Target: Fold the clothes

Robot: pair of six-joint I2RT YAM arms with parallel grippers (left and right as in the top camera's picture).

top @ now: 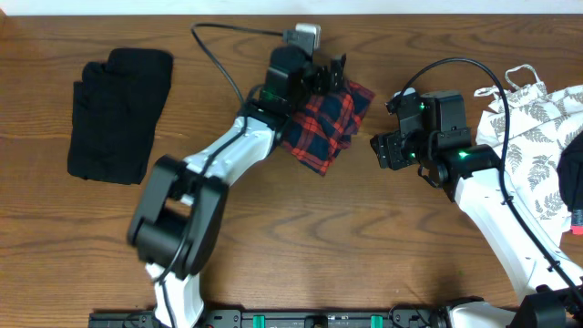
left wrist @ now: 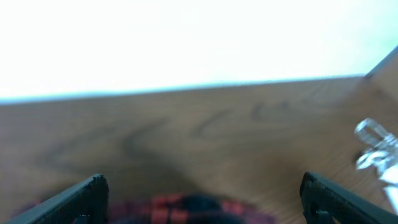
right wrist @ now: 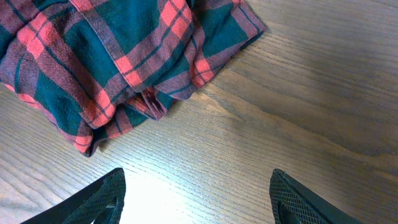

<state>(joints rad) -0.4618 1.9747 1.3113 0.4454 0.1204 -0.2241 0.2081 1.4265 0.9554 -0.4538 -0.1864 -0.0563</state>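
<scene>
On the wooden table [top: 301, 246], the black garment [top: 118, 114] looks folded and the plaid shirt [top: 326, 123] sits bundled near the far edge. The leaf-print garment [top: 537, 137] looks unfolded. The left gripper [top: 328, 73] and right gripper [top: 384, 152] gape empty.

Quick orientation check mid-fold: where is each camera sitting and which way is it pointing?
Overhead: above the table, looking straight down; shows both arms, left gripper at the plaid shirt's far edge, right gripper beside it.
Left wrist: low, facing along the wood toward a white backdrop; its open fingers at the bottom corners.
Right wrist: looking down at the tabletop; its fingertips at the bottom corners.
Shared: the plaid shirt appears in all three.
</scene>
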